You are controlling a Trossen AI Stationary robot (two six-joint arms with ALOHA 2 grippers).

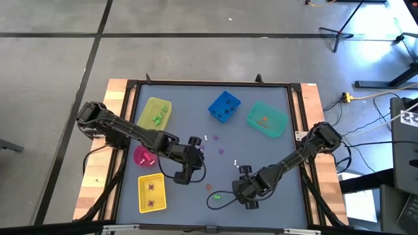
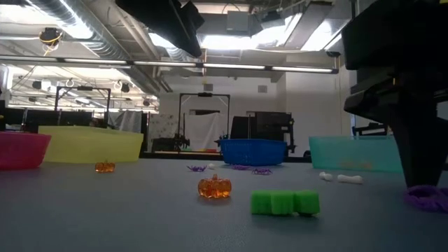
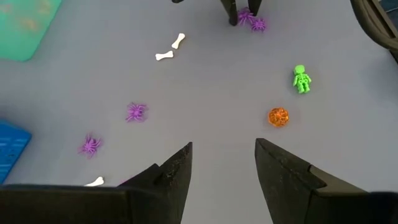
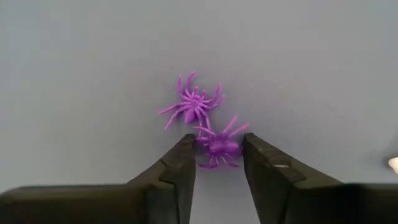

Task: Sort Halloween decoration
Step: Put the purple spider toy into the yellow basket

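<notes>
The Halloween decoration lies scattered on the grey table (image 1: 274, 163). Two purple spiders lie together: one (image 4: 219, 148) between the fingers of my right gripper (image 4: 217, 163), the other (image 4: 193, 104) just beyond them. My right gripper (image 1: 243, 176) points down near the table's front middle. In the low view it is the dark finger (image 2: 420, 161) above a purple spider (image 2: 428, 198). My left gripper (image 3: 222, 163) hangs open over the table's middle left (image 1: 198, 155), holding nothing. Ahead of it lie a green skeleton (image 3: 301, 79), an orange pumpkin (image 3: 278, 116), two white bones (image 3: 171, 48) and more purple spiders (image 3: 135, 112). My right gripper has the nearer purple spider's body and legs (image 4: 214, 144) between its two fingers (image 4: 183, 163); the legs reach both inner faces. The fingers come from above, pointing down. The spider lies on the table, with the second spider right beside it.
Bins stand around the table: a yellow one with green pieces (image 1: 155, 112), blue (image 1: 224, 107), teal (image 1: 267, 119), pink (image 1: 144, 155), and a yellow one with purple spiders (image 1: 151, 193). A second pumpkin (image 2: 105, 166) lies near the yellow bin (image 2: 91, 145).
</notes>
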